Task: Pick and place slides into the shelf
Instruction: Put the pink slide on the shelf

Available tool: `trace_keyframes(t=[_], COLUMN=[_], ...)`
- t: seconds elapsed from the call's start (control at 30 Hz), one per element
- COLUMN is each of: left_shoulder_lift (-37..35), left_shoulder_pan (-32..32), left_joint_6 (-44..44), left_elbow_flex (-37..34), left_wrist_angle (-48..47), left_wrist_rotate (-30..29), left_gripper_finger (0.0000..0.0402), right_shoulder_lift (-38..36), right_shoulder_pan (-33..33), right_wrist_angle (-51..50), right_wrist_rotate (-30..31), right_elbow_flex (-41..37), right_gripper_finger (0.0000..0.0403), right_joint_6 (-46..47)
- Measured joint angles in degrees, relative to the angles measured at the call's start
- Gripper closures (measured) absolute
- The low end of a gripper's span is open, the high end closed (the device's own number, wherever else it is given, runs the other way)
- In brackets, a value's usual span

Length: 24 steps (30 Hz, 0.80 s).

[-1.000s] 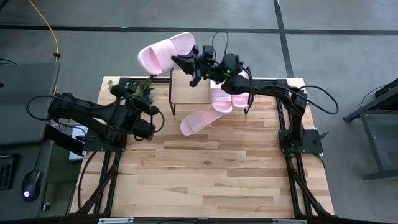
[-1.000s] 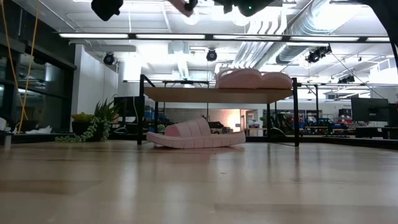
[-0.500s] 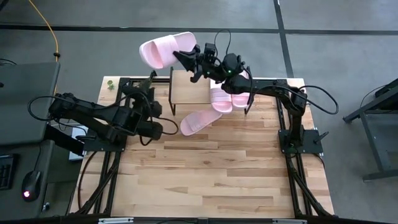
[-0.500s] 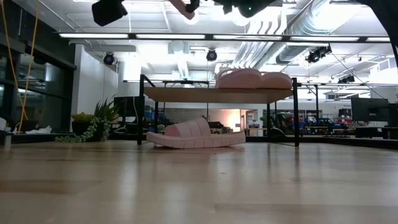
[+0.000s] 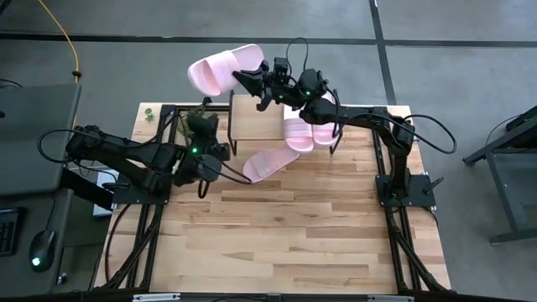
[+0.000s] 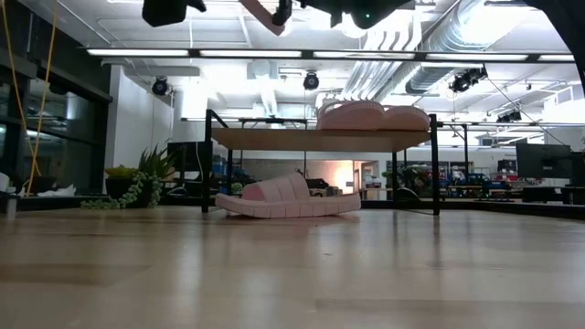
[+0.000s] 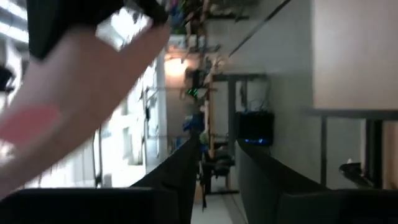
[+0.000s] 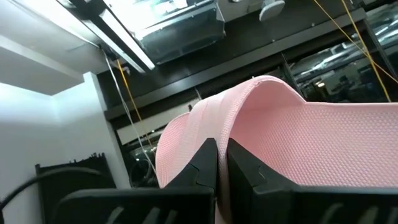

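Presently the right gripper (image 5: pixel 252 85) is clamped on a slide (image 5: pixel 225 68) held beyond the shelf (image 5: pixel 256 117), long axis running toward 2 o'clock. The left gripper (image 5: pixel 220 159) hovers above the surface (image 5: pixel 294 226) beside a fallen slide (image 5: pixel 270 163); its fingers are partly open.

Wood-plank table (image 5: pixel 277 243) on grey floor (image 5: pixel 453 75) crossed by dark seam lines. Potted plant (image 6: pixel 146 178) at table's far left corner, leaves trailing over the edge. Yellow cable (image 5: pixel 69 38) hangs from above beyond the table's left end. Computer mouse (image 5: pixel 41 249) with lit green spot and keyboard (image 5: pixel 7 231) on a side desk at left. Black frame stand (image 5: pixel 512 159) at far right. Ceiling light strips (image 6: pixel 302 53) and ducting (image 6: pixel 430 55) overhead.
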Motion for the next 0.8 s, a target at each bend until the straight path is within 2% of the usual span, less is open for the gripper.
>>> trace_keyframes(t=[0.07, 0.27, 0.43, 0.57, 0.8], left_shoulder_lift=[0.0, 0.0, 0.0, 0.0, 0.0], left_shoulder_pan=[0.0, 0.0, 0.01, 0.01, 0.0], left_joint_6=[4.47, 15.27, 20.83, 21.05, 15.14], left_elbow_flex=[0.0, 0.0, 0.0, 0.0, 0.0], left_wrist_angle=[4.07, 14.21, 17.77, 18.94, 22.67], left_wrist_rotate=[2.07, 3.4, 7.15, 8.45, 8.48], left_gripper_finger=[0.0313, 0.0302, 0.0279, 0.0257, 0.0234], right_shoulder_lift=[0.02, 0.02, 0.02, 0.02, 0.02], right_shoulder_pan=[-0.23, -0.98, -1.59, -1.96, -2.84], right_wrist_angle=[-0.59, -1.04, -0.18, 0.26, -0.08], right_wrist_rotate=[-0.07, -1.68, -2.81, -2.86, -3.56], right_elbow_flex=[0.0, 0.0, 0.0, 0.0, 0.02], right_gripper_finger=[0.0403, 0.0403, 0.0403, 0.0403, 0.0403], right_joint_6=[-0.28, -0.54, -2.78, -5.39, -0.04])
